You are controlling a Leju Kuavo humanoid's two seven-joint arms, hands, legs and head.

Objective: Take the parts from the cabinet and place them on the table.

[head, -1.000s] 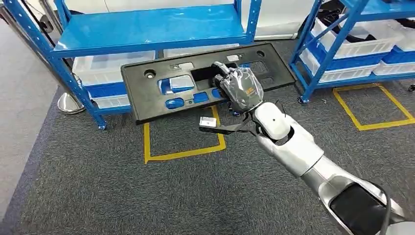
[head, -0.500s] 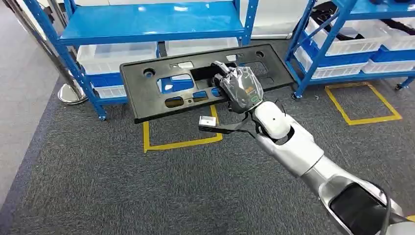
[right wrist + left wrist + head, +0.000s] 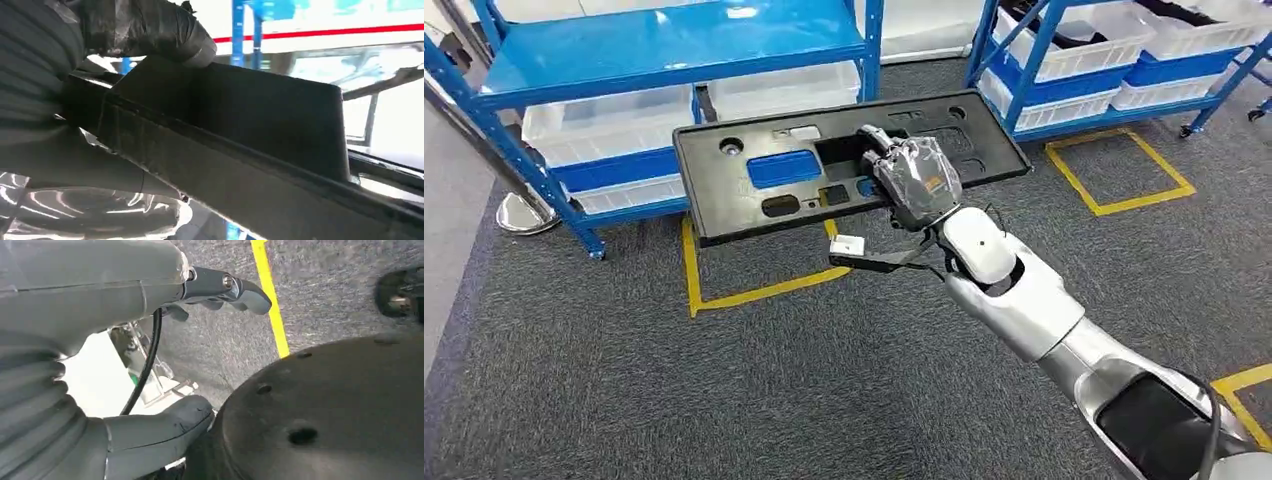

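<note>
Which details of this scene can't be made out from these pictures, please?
- Right hand fingertips: in the head view, hidden in the black panel opening.
- Panel's full outline: in the right wrist view, cut off by the picture's edge and the hand.
- White bins on the blue rack: contents hidden by the shelf.
- Left hand: in the left wrist view, partly behind its grey cover.

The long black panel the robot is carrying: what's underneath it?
Under the black panel, through its cutouts, blue rack parts and grey carpet show. The right hand grips it; the solid plastic hides the rest.
</note>
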